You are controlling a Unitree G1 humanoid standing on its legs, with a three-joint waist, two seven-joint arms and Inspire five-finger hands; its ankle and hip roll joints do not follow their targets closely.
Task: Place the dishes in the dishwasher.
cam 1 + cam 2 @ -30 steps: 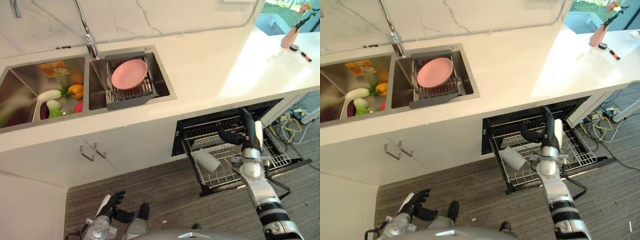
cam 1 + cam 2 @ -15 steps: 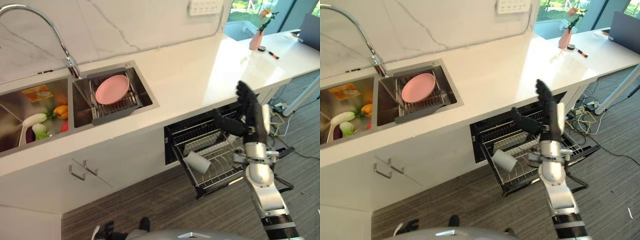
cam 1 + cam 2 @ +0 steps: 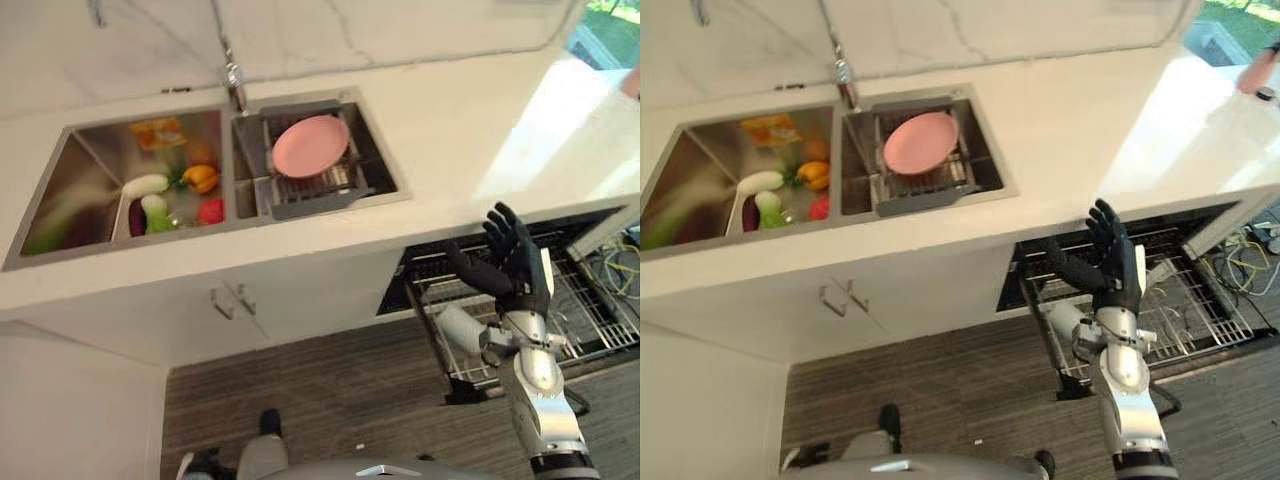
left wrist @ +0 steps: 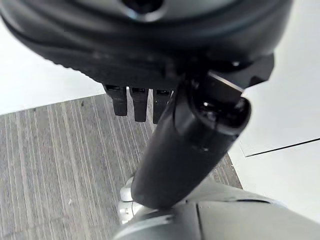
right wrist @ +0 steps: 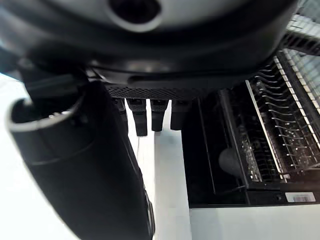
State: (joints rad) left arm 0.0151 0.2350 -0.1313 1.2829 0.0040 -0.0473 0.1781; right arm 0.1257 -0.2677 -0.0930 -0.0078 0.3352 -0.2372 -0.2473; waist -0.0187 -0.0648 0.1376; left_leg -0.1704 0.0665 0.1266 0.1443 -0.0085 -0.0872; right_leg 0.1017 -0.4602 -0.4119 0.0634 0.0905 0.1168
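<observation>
A pink plate (image 3: 311, 146) lies on a wire rack (image 3: 318, 181) in the sink's right basin. Under the counter the dishwasher stands open with its lower rack (image 3: 592, 308) pulled out, and a white cup (image 3: 459, 327) lies on its side at the rack's near left corner. My right hand (image 3: 511, 263) is raised in front of the counter edge, above the rack's left part, open with fingers spread and holding nothing. In the left wrist view my left hand (image 4: 190, 145) hangs low over the striped floor, fingers relaxed and empty.
The left basin (image 3: 90, 190) holds several vegetables (image 3: 199, 179), including a white radish. A tap (image 3: 231, 68) rises behind the sink. The white counter (image 3: 470, 120) runs to the right. Two cabinet handles (image 3: 232, 299) stick out below the sink.
The camera has swung, shifting the whole scene. My right hand rose from the dishwasher rack to counter-edge height and stays open there. The plate and cup have not moved.
</observation>
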